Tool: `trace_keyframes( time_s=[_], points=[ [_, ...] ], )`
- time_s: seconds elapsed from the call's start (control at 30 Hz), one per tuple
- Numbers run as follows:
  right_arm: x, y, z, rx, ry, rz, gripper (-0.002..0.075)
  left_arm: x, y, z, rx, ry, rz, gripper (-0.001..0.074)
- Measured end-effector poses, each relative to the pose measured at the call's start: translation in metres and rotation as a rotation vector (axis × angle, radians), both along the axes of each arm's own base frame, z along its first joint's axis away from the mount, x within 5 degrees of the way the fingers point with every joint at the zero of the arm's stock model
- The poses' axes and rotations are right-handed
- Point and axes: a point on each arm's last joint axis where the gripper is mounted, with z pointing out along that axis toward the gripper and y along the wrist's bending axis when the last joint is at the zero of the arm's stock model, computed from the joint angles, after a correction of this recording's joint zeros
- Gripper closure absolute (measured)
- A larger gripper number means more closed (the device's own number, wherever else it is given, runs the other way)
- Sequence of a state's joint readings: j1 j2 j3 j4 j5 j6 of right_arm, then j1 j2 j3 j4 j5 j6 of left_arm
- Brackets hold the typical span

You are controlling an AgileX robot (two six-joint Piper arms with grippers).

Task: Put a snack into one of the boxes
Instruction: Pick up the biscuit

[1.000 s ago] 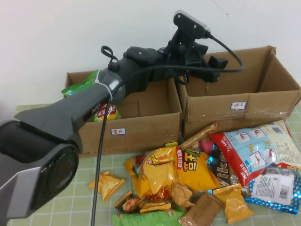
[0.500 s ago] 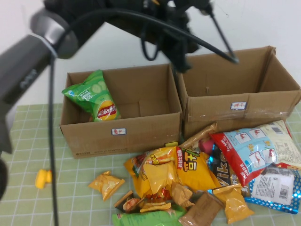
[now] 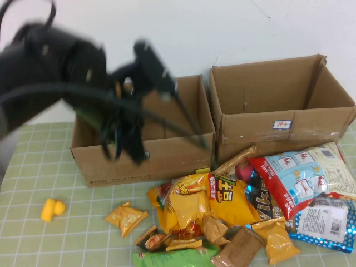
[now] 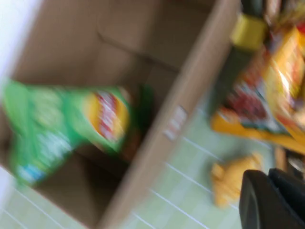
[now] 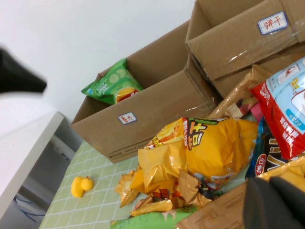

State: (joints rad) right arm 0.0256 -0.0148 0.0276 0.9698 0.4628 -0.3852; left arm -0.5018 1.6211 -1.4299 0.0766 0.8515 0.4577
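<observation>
Snack (image 5: 112, 86): a bright green bag printed with cucumber slices and a round red-and-yellow logo is seen lying inside the box (image 5: 157, 117), leaning against the left end wall. On the box front a small white label (image 5: 127, 117) with red lettering is stuck; the characters cannot be read with certainty. A second box (image 3: 278, 111) stands just beside it on the right, taped across its front and bearing a similar label (image 3: 282, 125) in a blue frame.

Since a second ago the left arm (image 3: 72, 72) has been pulled back from above the boxes and is now blurred in front of the snack's box, so that the bag is hidden from the high view. The left gripper (image 3: 133, 147) appears to hang before the box front; its fingers are pressed together. The right gripper (image 5: 274, 202) is outside the high view, its fingers likewise pressed together.

In front of the boxes a pile of packets is heaped: a yellow-orange bag (image 3: 208, 203), a red, white and blue bag (image 3: 300, 178), a green packet (image 3: 175, 258). A yellow toy duck (image 3: 52, 209) lies apart on the green checked mat (image 3: 39, 167)
</observation>
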Motion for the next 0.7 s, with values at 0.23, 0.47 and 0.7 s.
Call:
trace_keyframes(
  time_s=[0.23,0.47,0.7],
  points=[
    [0.0,0.0,0.0,0.0,-0.001,0.001,0.0728,-0.029,0.016,-0.059,0.081,0.207,0.061,0.0735],
    [0.0,0.0,0.0,-0.003,-0.002,0.001,0.0728,-0.02,0.011,-0.106,0.147,0.34,0.094,0.0715],
    [0.0,0.001,0.0,-0.002,0.003,0.01,0.0728,-0.001,0.011,-0.157,0.094,0.451,0.224,0.0404]
  ],
)
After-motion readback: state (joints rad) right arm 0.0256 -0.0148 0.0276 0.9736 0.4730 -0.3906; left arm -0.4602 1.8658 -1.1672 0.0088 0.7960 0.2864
